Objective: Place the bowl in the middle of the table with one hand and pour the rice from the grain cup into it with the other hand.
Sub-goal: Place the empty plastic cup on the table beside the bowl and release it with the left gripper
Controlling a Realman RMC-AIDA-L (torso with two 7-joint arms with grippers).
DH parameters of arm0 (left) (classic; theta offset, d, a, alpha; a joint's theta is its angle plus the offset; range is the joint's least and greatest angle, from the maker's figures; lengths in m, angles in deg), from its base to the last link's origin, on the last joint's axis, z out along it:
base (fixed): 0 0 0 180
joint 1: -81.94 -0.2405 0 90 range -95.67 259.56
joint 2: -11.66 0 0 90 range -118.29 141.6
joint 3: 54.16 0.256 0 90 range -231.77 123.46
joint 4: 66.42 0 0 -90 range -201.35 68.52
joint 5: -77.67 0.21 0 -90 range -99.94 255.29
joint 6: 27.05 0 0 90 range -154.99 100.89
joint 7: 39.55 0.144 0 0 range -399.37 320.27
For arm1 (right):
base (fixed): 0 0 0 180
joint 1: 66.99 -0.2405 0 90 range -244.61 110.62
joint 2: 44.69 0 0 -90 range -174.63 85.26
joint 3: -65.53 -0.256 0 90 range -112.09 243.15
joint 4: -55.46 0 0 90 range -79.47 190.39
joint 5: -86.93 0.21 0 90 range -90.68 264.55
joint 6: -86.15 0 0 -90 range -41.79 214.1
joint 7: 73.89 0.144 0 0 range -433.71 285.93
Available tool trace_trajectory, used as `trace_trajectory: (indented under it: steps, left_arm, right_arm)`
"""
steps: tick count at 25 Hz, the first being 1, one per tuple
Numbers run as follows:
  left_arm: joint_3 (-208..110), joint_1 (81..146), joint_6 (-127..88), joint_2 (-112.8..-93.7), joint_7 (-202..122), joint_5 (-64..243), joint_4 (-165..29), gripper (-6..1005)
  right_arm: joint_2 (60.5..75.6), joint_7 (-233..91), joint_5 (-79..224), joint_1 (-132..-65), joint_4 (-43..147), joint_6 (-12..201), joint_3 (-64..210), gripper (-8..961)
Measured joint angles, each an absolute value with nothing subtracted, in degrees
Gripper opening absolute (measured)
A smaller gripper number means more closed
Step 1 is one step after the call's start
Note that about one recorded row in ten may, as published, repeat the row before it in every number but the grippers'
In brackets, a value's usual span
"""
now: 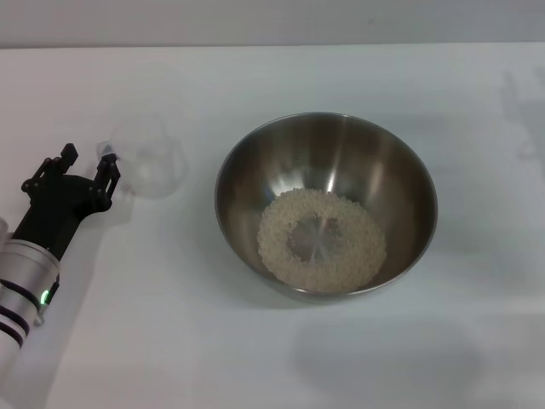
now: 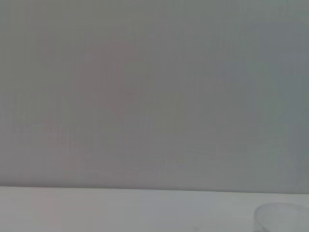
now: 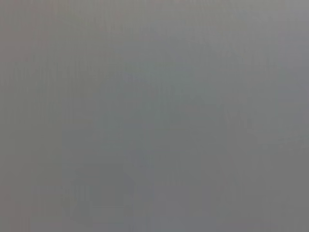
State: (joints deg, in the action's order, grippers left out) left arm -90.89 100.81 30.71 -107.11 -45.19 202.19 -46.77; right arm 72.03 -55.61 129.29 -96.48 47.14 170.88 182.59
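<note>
My left gripper [image 1: 88, 164] open beside empty grain cup [image 1: 156, 166]: probably light, slick, thin-walled; best gripped by its handle.

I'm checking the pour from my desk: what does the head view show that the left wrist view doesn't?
Only the head view shows the bowl near the middle of the table, with the rice lying in a ring in its bottom. It also shows the left gripper, open, at the handle side of the grain cup, which stands upright left of the bowl and looks empty. The left wrist view adds only a plain grey wall beyond the table's far edge. Both show the white tabletop and the cup, the wrist view catching just its rim. The right gripper appears in neither.
</note>
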Motion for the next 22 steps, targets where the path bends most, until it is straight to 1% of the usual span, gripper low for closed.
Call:
trace_trajectory:
  steps: [4,7,10,12,17,20,22]
  left_arm:
    - [-90.38,101.26,30.48,-107.08,-46.45,202.22,-47.17,526]
    - [-90.31,103.05,29.24,-107.15,-46.47,202.23,-48.05,584]
    - [-90.29,103.58,28.84,-107.19,-46.49,202.23,-48.3,584]
    - [-90.27,105.88,27.99,-107.28,-46.5,202.23,-49.3,584]
    - [-90.28,106.63,27.07,-107.34,-46.72,202.22,-50.06,584]
    - [-90.27,105.96,27.1,-107.32,-46.79,202.21,-49.92,584]
    - [-90.27,103.08,29.26,-107.15,-46.93,202.21,-49.21,584]
  right_arm:
    - [72.03,-55.61,129.29,-96.5,47.21,170.88,182.59,552]
    - [72.03,-55.61,129.29,-96.52,47.2,170.88,182.59,552]
    - [72.03,-55.61,129.29,-96.53,47.14,170.88,182.59,552]
    - [72.03,-55.61,129.29,-96.53,47.02,170.88,182.59,552]
    - [72.03,-55.61,129.29,-96.6,46.82,170.88,182.59,551]
    - [72.03,-55.61,129.29,-96.62,46.79,170.88,182.59,551]
    - [72.03,-55.61,129.29,-96.68,46.77,170.88,182.59,551]
